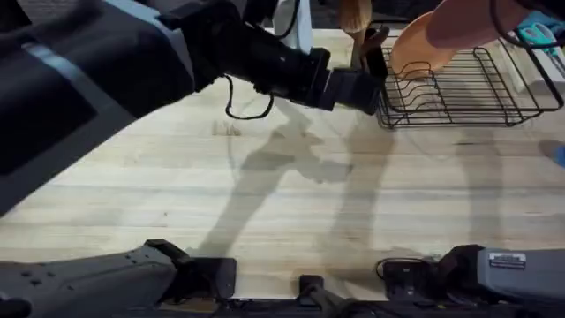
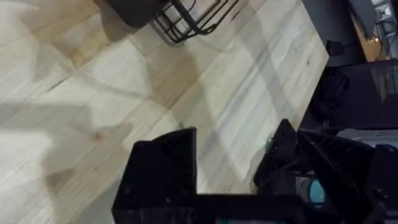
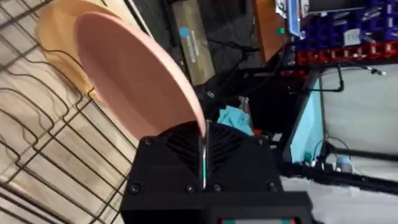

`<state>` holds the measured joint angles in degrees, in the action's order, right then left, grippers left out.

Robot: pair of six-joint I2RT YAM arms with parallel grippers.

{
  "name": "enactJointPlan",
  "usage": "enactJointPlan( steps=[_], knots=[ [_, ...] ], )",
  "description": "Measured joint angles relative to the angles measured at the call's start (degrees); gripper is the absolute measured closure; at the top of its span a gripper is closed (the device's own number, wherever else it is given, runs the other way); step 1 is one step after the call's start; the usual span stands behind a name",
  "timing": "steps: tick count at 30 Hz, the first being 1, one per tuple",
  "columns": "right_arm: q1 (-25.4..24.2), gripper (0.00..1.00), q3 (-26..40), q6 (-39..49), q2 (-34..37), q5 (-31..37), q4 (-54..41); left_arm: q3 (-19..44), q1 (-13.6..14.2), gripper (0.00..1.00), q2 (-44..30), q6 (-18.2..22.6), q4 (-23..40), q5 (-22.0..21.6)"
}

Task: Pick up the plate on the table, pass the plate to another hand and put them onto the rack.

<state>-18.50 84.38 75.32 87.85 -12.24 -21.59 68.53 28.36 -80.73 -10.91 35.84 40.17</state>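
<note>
Right gripper (image 3: pixel 204 163) clamps the pink plate (image 3: pixel 134 81) by its rim.
Plate extends beyond the fingertips, tilted above the black wire rack (image 1: pixel 459 88); left gripper (image 2: pixel 233 162) jaws spread wide over the table (image 1: pixel 265 194).

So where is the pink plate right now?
The pink plate is up in the air, pinched by its rim in the right gripper, just above the black wire rack at the table's far right, next to an orange-tan plate.
</note>
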Motion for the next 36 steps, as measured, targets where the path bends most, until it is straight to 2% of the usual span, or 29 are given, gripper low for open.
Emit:
enactJointPlan(
  steps=[13,36],
  knots=[
    [0.0,0.971,0.0,7.0,6.2,-2.9,1.9,0.0,0.0,0.006,0.0,0.0,-1.1,-2.0],
    [0.7,0.971,0.0,7.6,10.4,-4.9,1.3,0.0,0.0,0.006,0.0,0.0,-1.4,-2.3]
  ],
)
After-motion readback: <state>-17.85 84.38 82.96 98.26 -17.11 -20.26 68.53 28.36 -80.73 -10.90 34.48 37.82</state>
